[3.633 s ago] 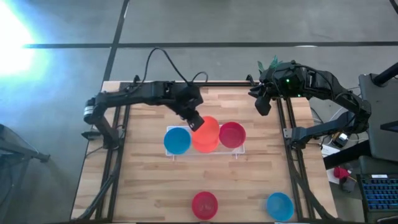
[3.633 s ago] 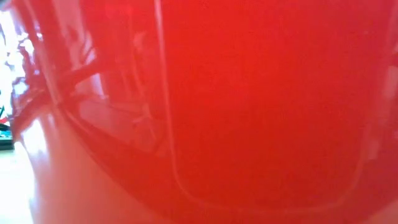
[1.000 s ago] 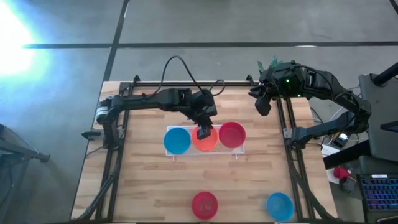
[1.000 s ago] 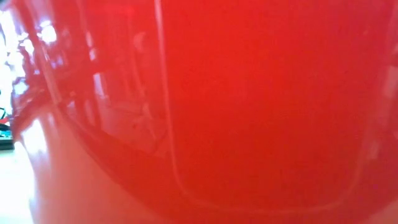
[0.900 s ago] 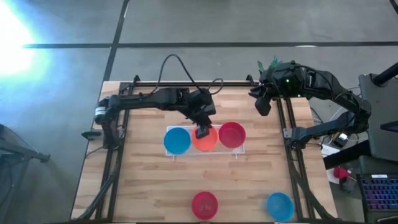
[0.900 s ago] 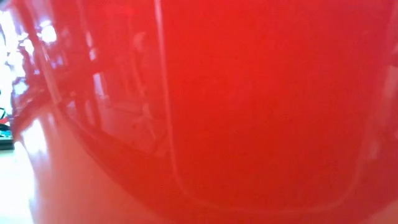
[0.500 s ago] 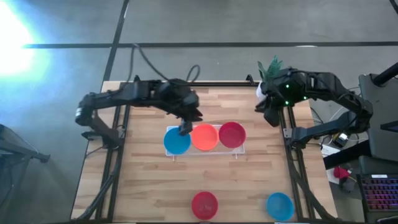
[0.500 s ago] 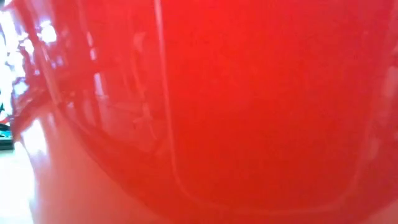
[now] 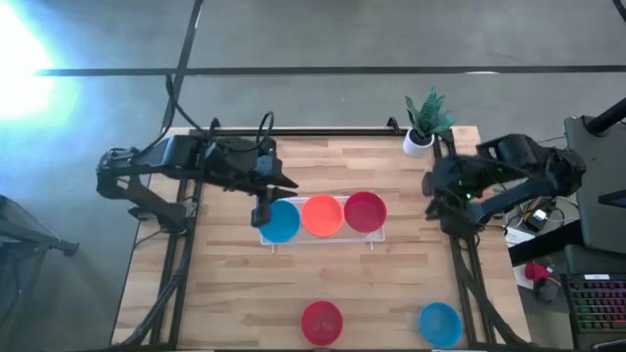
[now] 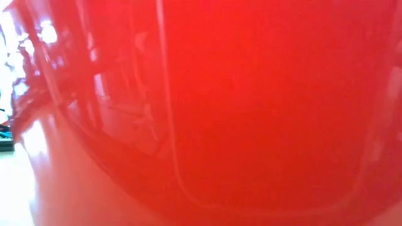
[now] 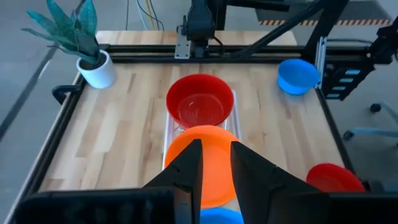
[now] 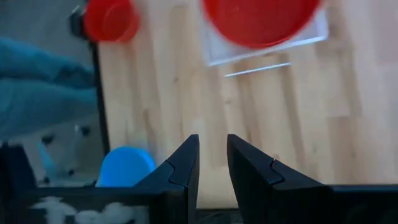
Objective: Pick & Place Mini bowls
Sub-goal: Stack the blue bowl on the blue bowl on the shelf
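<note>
Three mini bowls sit in a row in the white tray [image 9: 376, 237]: blue [image 9: 281, 222], orange [image 9: 323, 216] and red [image 9: 365, 211]. A second red bowl [image 9: 322, 321] and a second blue bowl [image 9: 439, 324] stand on the wood by the near edge. My left gripper [image 9: 259, 212] hovers just left of the tray's blue bowl, open by a narrow gap [image 11: 216, 163] and touching nothing. My right gripper [image 9: 432, 198] is above the table's right side, right of the tray, also narrowly open [image 12: 213, 160] and holding nothing.
A small white pot with a green plant [image 9: 422, 125] stands at the far right corner. Black rails frame the table's sides and far edge. Bare wood lies between the tray and the near bowls. The low view is filled by the red wall of a bowl [image 10: 251, 113].
My left gripper has drawn back from over the orange bowl toward the table's left and now hangs beside the blue bowl; the orange bowl stays in the tray. My right arm has swung from the far right corner toward the near edge, uncovering the plant.
</note>
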